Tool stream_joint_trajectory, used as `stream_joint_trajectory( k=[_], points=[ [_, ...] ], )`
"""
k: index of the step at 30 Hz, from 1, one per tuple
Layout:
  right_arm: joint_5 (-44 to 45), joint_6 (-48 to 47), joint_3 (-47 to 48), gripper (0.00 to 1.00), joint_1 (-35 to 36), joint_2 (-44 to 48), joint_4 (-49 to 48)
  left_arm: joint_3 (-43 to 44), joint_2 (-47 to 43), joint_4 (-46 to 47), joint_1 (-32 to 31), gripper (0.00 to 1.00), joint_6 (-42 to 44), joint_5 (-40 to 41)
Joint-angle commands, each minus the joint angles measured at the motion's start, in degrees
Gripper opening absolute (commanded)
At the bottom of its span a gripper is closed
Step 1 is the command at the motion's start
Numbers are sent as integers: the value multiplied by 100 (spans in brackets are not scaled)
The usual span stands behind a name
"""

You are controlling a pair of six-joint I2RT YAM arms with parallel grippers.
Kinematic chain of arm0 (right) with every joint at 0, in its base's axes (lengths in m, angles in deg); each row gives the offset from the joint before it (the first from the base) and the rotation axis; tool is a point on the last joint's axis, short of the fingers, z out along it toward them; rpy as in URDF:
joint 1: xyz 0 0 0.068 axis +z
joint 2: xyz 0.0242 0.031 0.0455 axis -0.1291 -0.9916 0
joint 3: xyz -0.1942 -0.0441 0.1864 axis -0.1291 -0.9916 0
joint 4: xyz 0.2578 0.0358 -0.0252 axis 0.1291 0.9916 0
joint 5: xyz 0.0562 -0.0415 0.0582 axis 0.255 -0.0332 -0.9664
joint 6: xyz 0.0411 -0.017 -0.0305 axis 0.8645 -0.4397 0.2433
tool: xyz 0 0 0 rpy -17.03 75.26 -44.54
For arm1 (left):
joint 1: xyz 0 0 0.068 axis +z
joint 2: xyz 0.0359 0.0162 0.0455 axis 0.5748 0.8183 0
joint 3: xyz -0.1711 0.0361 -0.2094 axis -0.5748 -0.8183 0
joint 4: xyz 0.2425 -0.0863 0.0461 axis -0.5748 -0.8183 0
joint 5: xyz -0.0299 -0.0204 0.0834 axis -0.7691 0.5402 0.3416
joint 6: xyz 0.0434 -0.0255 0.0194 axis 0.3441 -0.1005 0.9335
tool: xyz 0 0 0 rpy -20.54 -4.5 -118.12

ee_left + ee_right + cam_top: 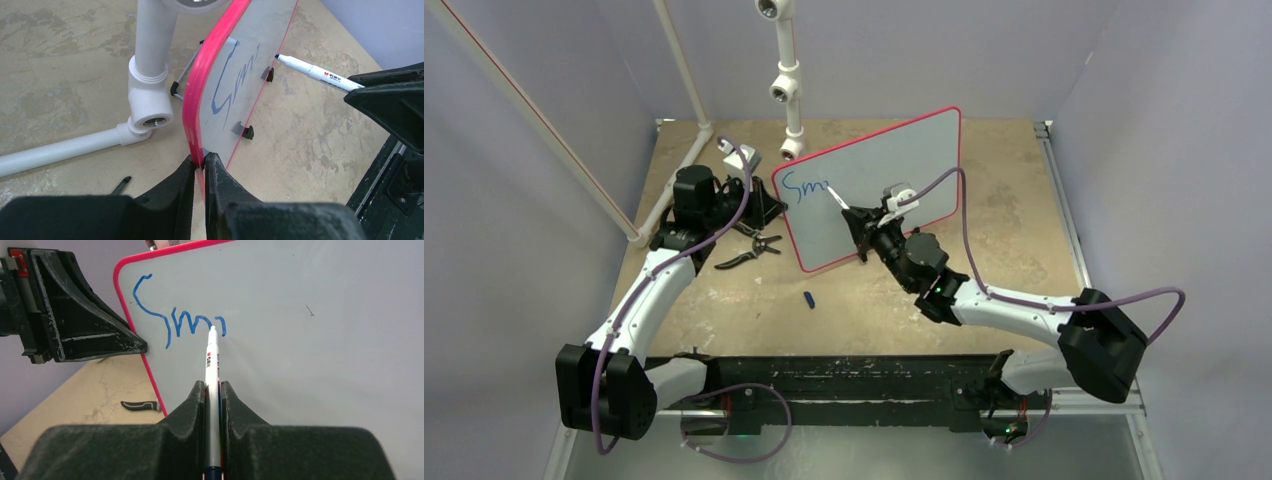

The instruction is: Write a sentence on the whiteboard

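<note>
The whiteboard stands tilted up on the table, red-framed, with small black feet. Blue marker writing on it reads "Sm" near its upper left corner; it also shows in the left wrist view. My left gripper is shut on the board's red left edge; it shows in the top view too. My right gripper is shut on a white marker, whose tip is just off the board near the end of the writing. The marker also shows in the top view and the left wrist view.
A white pipe frame stands behind the board, with a fitting close to its left edge. Black pliers lie on the table left of the board. A small blue cap lies in front.
</note>
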Motion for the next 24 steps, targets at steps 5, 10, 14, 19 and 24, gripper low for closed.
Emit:
stream_joint_trajectory(
  k=[5,10,14,19,24],
  points=[
    [298,-307,494,0,27,-91,-34,-25,-93,139,7,0,69,-5],
    [331,-430,604,0,27,-289,-178,-29,-92,144,7,0,63,-4],
    [297,-466,679,0,27,-410,-228,-29,-89,148,7,0,69,-1],
    [281,-501,727,0,27,-532,-289,-29,-80,148,7,0,69,1],
    [328,-622,589,0,27,-279,-461,-29,-82,150,7,0,69,-1]
  ],
)
